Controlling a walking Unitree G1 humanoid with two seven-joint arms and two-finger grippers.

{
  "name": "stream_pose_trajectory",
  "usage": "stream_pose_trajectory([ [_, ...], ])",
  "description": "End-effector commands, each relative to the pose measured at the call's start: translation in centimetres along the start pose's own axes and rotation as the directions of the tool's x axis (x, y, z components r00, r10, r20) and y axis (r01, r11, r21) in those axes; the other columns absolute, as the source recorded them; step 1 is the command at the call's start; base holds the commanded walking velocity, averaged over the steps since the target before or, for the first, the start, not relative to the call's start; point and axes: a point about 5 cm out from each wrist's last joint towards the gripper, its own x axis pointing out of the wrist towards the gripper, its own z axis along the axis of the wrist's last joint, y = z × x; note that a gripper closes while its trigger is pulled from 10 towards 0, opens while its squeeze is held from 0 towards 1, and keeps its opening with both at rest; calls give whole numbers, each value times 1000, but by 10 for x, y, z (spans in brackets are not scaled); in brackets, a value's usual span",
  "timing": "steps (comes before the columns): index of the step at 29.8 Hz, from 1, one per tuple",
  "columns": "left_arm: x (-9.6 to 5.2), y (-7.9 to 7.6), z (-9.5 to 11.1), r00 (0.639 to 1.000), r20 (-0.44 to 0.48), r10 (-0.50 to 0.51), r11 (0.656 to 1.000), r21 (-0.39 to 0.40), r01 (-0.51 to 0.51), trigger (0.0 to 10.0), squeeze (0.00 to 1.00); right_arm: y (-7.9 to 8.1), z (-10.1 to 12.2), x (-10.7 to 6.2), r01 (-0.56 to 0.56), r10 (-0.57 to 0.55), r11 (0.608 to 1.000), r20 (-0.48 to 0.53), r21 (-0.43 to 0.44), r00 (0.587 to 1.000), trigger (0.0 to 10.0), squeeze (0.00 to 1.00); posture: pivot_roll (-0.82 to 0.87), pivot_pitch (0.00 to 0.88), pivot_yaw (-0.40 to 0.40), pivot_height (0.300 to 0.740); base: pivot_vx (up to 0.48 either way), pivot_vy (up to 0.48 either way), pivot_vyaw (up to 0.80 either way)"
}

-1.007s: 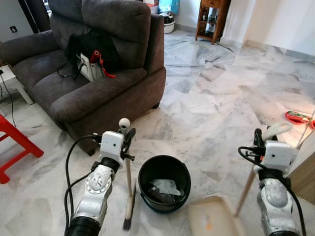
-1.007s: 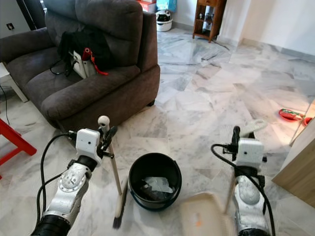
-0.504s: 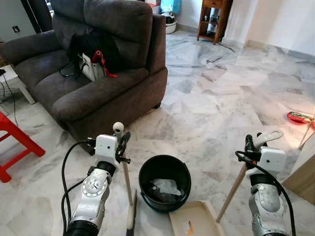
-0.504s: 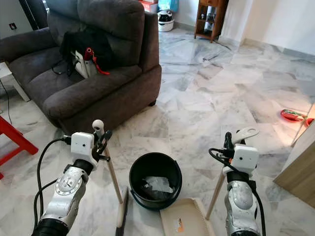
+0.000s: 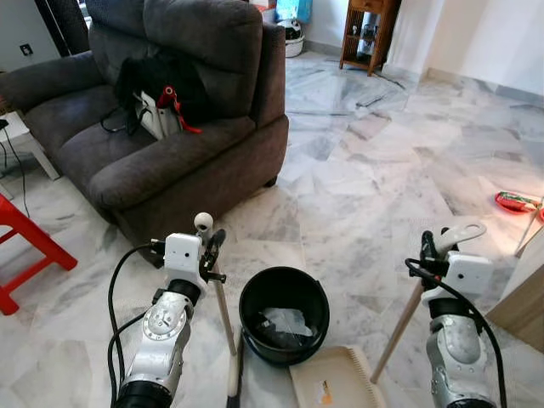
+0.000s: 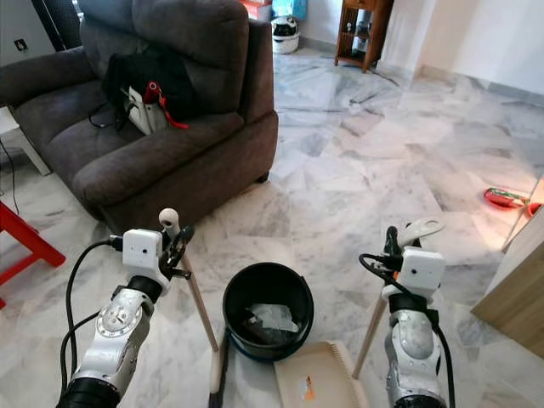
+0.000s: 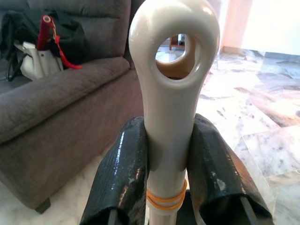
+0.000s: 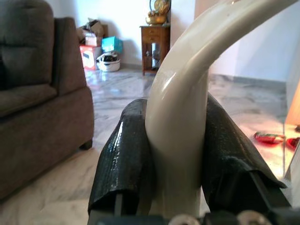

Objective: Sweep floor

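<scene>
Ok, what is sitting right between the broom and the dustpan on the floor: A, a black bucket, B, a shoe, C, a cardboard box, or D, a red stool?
A: the black bucket stands on the floor between the broom held in the left gripper and the dustpan held by the right gripper.

My arms: silver jointed casings, white boxy wrist modules, looping black cables, glossy black fingers (image 7: 124, 173).

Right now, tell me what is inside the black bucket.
The black bucket holds crumpled pale paper or plastic scraps lying on its dark bottom. Anything under them is covered, and the near wall hides part of the bottom.
</scene>
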Motion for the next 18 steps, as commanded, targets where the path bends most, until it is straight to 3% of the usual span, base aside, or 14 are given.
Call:
stream_pose_trajectory([
  [1, 3, 3, 4, 1000, 13, 4, 1000, 4, -4, 10000, 0, 4, 11, 6, 11, -13, 999, 65, 35, 998, 10000, 0, -96, 0, 52, 740, -266, 0, 0],
  [18, 4, 1, 6, 1000, 23, -3, 1000, 2, 3, 10000, 0, 6, 9, 9, 28, -30, 998, 45, 50, 999, 10000, 0, -101, 0, 51, 740, -256, 0, 0],
])
